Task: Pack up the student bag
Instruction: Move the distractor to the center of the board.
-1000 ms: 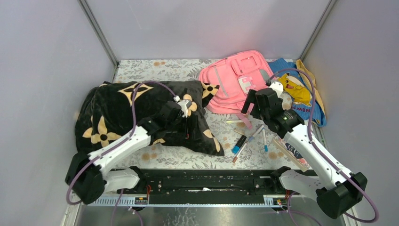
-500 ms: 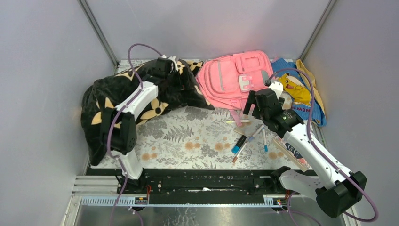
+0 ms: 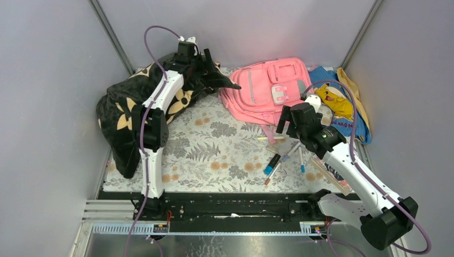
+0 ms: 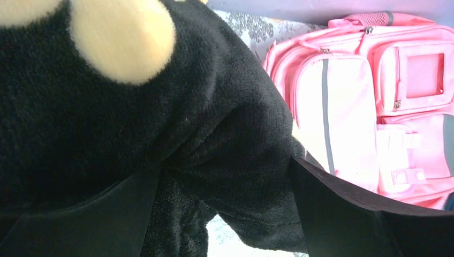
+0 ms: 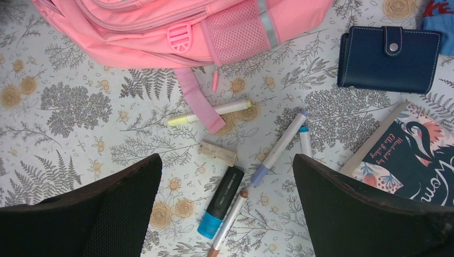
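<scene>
The pink student bag [image 3: 270, 88] lies flat at the back of the table, front patch up. It also shows in the left wrist view [image 4: 348, 107] and in the right wrist view [image 5: 160, 27]. My left gripper [image 3: 206, 63] is raised at the back, just left of the bag. Its jaws stand wide apart, with the black pillow's [image 3: 126, 115] plush bulging between them [image 4: 225, 214]. My right gripper [image 3: 284, 116] hovers open and empty over the bag's near edge and the loose pens [image 5: 227, 209].
A yellow highlighter [image 5: 209, 113], an eraser [image 5: 218, 152], a blue-capped marker [image 5: 220, 206], several pens [image 5: 278, 147], a navy wallet [image 5: 388, 58] and a book [image 5: 412, 155] lie near the bag. The blue cloth with a yellow figure [image 3: 337, 104] lies at the far right.
My left arm swept the black pillow from the table's middle to the back left and lifted its end near the back wall. The bag shifted slightly. My right arm barely moved.
</scene>
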